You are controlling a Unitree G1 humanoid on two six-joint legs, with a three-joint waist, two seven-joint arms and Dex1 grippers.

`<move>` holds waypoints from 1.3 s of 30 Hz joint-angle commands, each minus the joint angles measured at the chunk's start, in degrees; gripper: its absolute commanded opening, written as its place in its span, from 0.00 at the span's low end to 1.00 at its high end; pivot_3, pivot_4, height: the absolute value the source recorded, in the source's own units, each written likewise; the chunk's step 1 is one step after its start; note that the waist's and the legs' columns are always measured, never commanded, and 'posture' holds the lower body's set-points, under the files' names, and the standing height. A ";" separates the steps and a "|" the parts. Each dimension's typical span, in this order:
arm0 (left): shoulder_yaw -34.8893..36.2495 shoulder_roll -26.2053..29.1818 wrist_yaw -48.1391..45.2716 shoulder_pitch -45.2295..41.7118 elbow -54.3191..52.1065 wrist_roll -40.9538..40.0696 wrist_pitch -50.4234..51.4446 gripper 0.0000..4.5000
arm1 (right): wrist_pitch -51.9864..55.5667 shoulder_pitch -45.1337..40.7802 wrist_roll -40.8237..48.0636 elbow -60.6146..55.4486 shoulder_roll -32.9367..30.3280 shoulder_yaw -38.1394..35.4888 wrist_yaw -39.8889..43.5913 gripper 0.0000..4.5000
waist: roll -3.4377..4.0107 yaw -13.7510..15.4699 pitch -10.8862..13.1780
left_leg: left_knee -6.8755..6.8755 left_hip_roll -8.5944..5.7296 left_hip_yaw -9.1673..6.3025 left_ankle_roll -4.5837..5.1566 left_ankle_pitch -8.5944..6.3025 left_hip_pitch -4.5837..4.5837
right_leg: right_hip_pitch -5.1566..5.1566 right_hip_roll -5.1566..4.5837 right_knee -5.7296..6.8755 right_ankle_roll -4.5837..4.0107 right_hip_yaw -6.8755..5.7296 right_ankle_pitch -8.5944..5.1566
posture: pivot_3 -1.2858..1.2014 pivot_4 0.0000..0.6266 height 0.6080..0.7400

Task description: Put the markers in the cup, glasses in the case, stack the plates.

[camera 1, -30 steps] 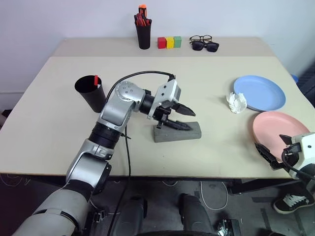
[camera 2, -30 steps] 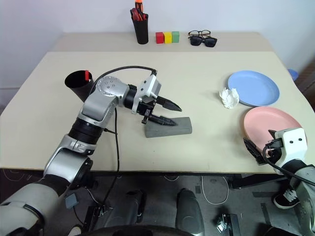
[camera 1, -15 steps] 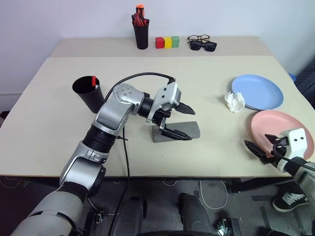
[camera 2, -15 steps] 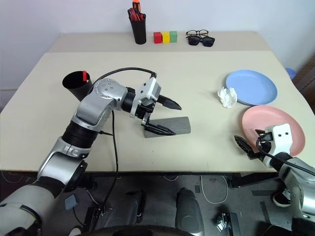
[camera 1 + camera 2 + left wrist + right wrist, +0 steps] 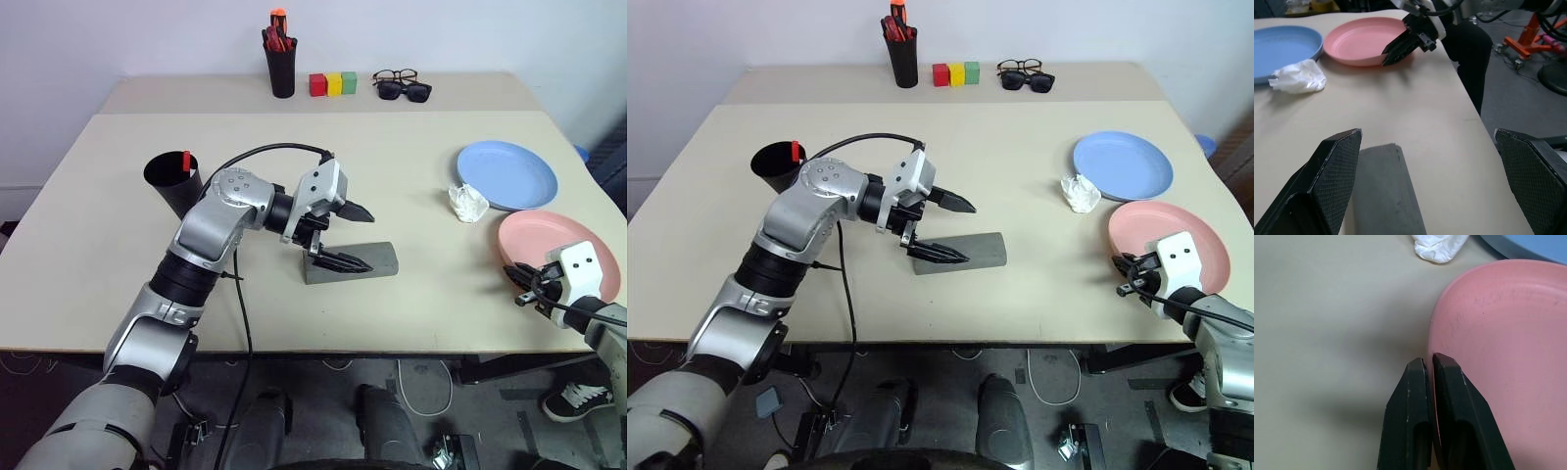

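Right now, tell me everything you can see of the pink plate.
The pink plate is round and shallow with a raised rim, matte plastic by its look, and nothing lies in it. It lies flat at the table's near right corner, close to the blue plate but not stacked with it. The right gripper is shut on its near-left rim, one finger on each side of the edge.
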 commanded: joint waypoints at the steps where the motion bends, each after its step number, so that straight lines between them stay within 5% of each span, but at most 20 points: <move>1: 0.83 0.23 1.18 -0.16 -2.55 -1.25 0.17 1.00 | -1.96 -1.52 -2.89 -3.48 -3.97 -1.90 -1.93 0.02 | 0.01 -0.03 0.00 | 0.01 0.00 0.00 0.00 0.00 0.00 | 0.00 0.00 0.00 0.00 0.00 0.00 | 0.52 0.24 1.00; 11: 1.47 0.60 4.71 0.91 -4.14 -2.25 1.86 1.00 | -14.67 -26.26 -12.02 15.40 -13.82 11.03 3.29 0.02 | 0.04 -0.39 0.04 | -0.01 0.05 0.07 0.00 0.00 0.03 | -0.03 0.03 0.00 -0.01 0.01 0.00 | 0.52 0.24 1.00; 21: 4.32 4.08 11.16 5.75 -12.75 -4.29 7.99 1.00 | -34.24 -58.61 -23.11 60.26 -7.36 24.89 3.88 0.02 | 0.09 -0.79 0.10 | -0.15 0.02 0.09 -0.03 0.02 -0.07 | -0.15 0.00 -0.06 -0.03 0.04 0.02 | 0.52 0.24 1.00; 24: 5.46 5.23 13.37 7.46 -15.72 -5.18 10.32 1.00 | -35.14 -62.54 -23.55 66.87 -5.46 25.25 3.82 0.23 | 0.09 -1.21 0.10 | -0.19 0.02 0.06 -0.03 0.02 -0.06 | -0.14 0.01 -0.06 -0.03 0.04 0.01 | 0.52 0.24 1.00; 31: 6.37 6.41 16.74 9.41 -18.68 -6.84 13.17 1.00 | -34.31 -65.10 -19.64 68.06 -3.20 21.22 4.02 0.99 | 0.10 -1.77 0.10 | -0.17 0.00 0.04 -0.07 0.04 -0.04 | -0.13 0.01 -0.01 -0.03 0.05 0.02 | 0.52 0.24 1.00; 39: 5.35 6.04 17.34 8.39 -16.71 -7.31 12.60 1.00 | -17.97 -55.15 -7.42 53.81 -0.45 15.09 18.31 0.99 | 0.09 -1.75 0.09 | -0.11 0.02 0.01 -0.11 0.07 0.02 | -0.06 0.06 0.03 -0.05 0.06 0.04 | 0.52 0.24 1.00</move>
